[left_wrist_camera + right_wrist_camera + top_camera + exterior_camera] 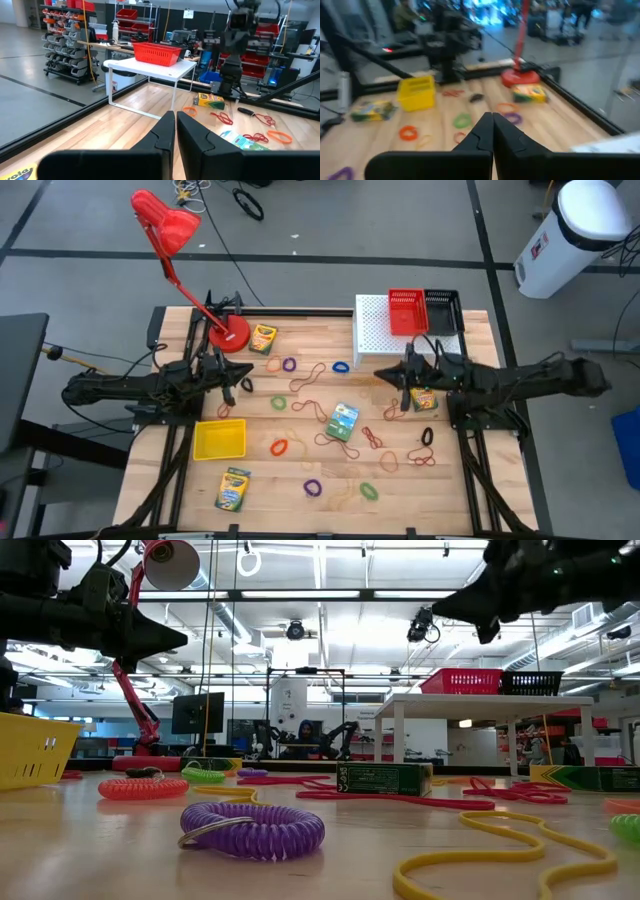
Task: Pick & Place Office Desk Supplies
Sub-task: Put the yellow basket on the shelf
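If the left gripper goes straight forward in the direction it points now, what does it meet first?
Probably the white stand that carries the red basket: the left gripper, fingers shut, aims across bare table toward its legs. Depth is unclear, so it might pass beside them.

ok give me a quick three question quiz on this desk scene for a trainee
1. True or false: the yellow basket has a crayon box inside it.
2. Which baskets stand on the white shelf? A) yellow and red B) red and black C) yellow and black
3. Fill in: the right gripper holds ____.

Key:
1. False; it looks empty, and the nearest crayon box lies on the table.
2. B: the red basket and black basket.
3. Nothing; its fingers are shut on no object.
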Tool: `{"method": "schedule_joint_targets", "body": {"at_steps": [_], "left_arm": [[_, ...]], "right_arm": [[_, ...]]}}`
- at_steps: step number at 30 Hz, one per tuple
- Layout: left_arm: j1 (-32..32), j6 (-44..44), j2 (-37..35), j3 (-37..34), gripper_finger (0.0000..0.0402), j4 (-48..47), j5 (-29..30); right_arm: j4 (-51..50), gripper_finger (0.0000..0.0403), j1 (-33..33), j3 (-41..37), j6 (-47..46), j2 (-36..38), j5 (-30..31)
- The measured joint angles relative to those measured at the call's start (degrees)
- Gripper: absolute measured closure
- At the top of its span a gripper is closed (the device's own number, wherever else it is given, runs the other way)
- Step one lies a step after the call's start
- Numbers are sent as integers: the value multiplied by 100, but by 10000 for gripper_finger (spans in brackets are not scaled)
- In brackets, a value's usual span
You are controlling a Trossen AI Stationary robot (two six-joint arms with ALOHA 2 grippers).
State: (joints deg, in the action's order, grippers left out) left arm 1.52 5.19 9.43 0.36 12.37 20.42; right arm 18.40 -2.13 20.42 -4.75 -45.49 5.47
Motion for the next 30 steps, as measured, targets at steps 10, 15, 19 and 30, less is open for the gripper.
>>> {"method": "schedule_joint_targets", "body": {"at_steps": [10, 15, 19, 30], "left_arm": [[10, 1536, 24, 31, 376, 700, -347], [-248, 2013, 720, 746, 376, -758, -1143], [-590, 2656, 1615, 1778, 370, -2568, -1063], [-1261, 4107, 4232, 3911, 263, -6365, -2083]], "right_arm": [[1154, 398, 635, -918, 176, 2, 377], [1405, 397, 753, -1170, 174, 4, 618], [1486, 397, 788, -1280, 173, 2, 641], [1444, 397, 1011, -1342, 304, 0, 636]]}}
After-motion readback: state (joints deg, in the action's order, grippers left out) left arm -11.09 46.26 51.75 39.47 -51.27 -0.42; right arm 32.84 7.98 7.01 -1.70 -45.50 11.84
